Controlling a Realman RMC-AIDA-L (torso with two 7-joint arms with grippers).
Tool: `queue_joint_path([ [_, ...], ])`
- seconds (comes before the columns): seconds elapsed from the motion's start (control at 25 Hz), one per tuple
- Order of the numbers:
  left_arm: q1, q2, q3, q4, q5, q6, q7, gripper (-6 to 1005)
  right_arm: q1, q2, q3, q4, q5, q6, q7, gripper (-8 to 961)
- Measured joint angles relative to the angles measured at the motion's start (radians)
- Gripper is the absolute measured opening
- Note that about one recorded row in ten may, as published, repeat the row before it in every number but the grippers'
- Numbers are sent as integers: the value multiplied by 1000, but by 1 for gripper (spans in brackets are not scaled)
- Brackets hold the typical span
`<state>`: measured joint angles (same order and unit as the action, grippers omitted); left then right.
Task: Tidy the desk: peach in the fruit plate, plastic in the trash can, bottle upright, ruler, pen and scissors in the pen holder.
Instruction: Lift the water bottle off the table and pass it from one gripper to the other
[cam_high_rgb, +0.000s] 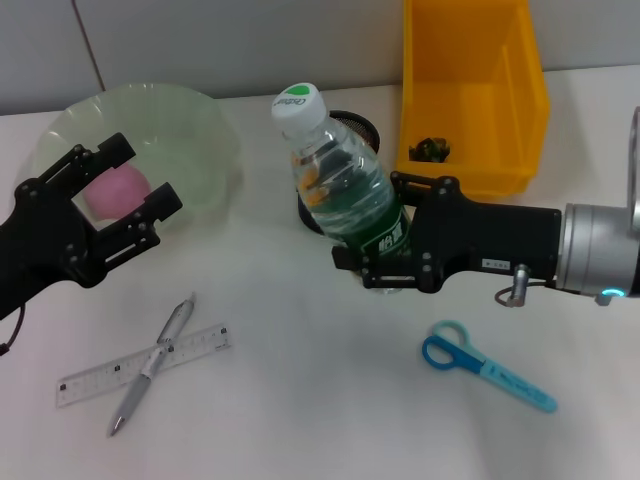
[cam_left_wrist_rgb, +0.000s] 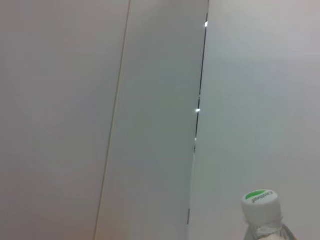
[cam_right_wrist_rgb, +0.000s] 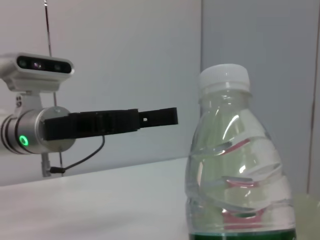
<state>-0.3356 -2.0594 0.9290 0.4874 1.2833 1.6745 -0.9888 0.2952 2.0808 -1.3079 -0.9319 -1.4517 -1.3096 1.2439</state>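
Note:
My right gripper (cam_high_rgb: 388, 232) is shut on the lower body of the clear water bottle (cam_high_rgb: 345, 185), which stands nearly upright with its white and green cap (cam_high_rgb: 297, 104) leaning slightly left. The cap (cam_left_wrist_rgb: 260, 202) also shows in the left wrist view, and the bottle (cam_right_wrist_rgb: 235, 165) stands in the right half of the right wrist view. My left gripper (cam_high_rgb: 150, 172) hangs open over the pale green fruit plate (cam_high_rgb: 190, 120), where the pink peach (cam_high_rgb: 115, 190) lies. A pen (cam_high_rgb: 152, 362) lies crossed over the clear ruler (cam_high_rgb: 100, 378) at the front left. Blue scissors (cam_high_rgb: 487, 366) lie front right. The black pen holder (cam_high_rgb: 357, 124) stands behind the bottle.
A yellow bin (cam_high_rgb: 470, 60) stands at the back right with a dark crumpled piece of plastic (cam_high_rgb: 432, 150) inside. The left gripper (cam_right_wrist_rgb: 150, 117) shows from the side in the right wrist view. A grey wall runs behind the white desk.

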Motion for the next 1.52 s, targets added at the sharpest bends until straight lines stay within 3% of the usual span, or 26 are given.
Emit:
queue_joint_path([
  [0.48,-36,-3,5,-55,1,65,11,827,111,5,-26,182,48,-42,-100,769],
  [1.2,-50,-4,7,-71,0,115,5,827,195,8,-57,278,87,-43,-149,770],
  [1.52,-64,-3,7,-108,4,119,11,825,218,8,-129,300,150,-46,-175,770],
])
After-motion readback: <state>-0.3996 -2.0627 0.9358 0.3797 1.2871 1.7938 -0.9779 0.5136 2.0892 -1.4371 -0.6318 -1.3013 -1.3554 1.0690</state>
